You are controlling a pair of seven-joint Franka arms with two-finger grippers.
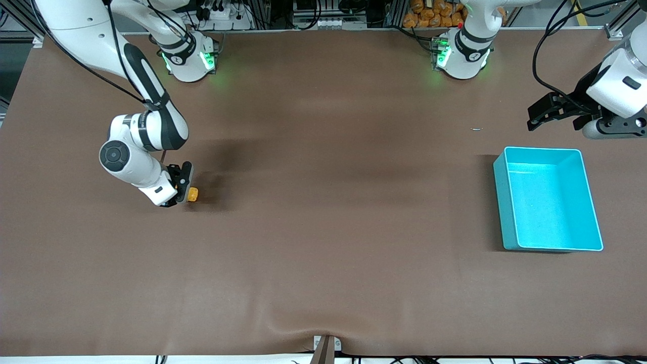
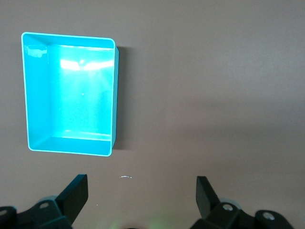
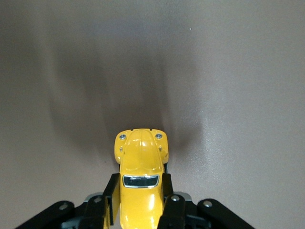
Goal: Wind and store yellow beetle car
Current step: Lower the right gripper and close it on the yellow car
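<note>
The tiny yellow beetle-shaped toy car (image 1: 193, 194) is clamped in the right gripper (image 1: 185, 188) at the bench (image 1: 323, 242), winding underway at best, storing undone, while the left gripper (image 1: 553, 115) is parked open near the empty turquoise plastic bin (image 1: 551, 247).

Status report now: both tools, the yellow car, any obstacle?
Right tool shut on yellow beetle car, low at the right arm's end of the table. Left tool open, waiting above the table beside turquoise bin. Bin empty. Nothing in the way.
</note>
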